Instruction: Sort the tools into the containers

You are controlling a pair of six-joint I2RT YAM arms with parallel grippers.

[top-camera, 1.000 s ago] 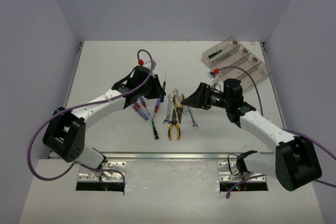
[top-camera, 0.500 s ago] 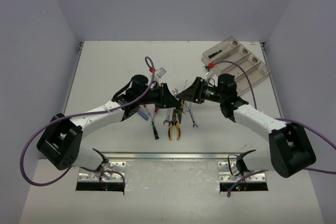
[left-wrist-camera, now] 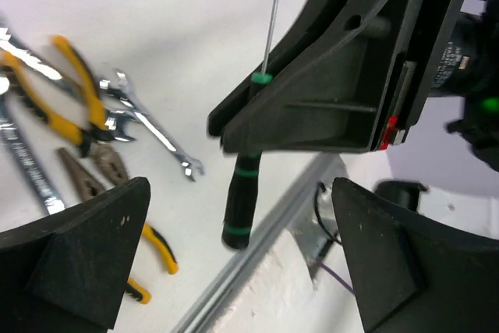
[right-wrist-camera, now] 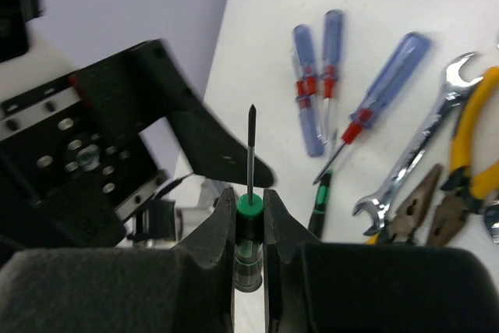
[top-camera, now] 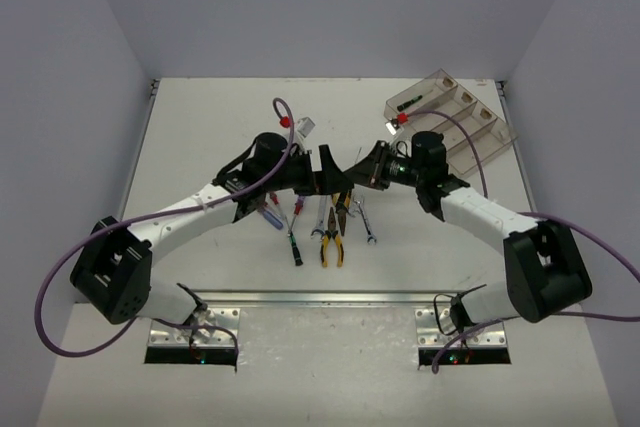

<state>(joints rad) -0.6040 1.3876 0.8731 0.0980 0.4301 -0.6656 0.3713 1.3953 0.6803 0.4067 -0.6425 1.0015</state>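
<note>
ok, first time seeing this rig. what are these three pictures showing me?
Two robot arms bolted at the near edge of a table. The wide picture comes from a fixed camera above and behind them; the other two come from a camera on each wrist. The right end effector is clamped on a black-and-green screwdriver, off the table. The left end effector stands open right by it. Below lie blue-and-red screwdrivers, wrenches and pliers. The clear bins sit far right.
</note>
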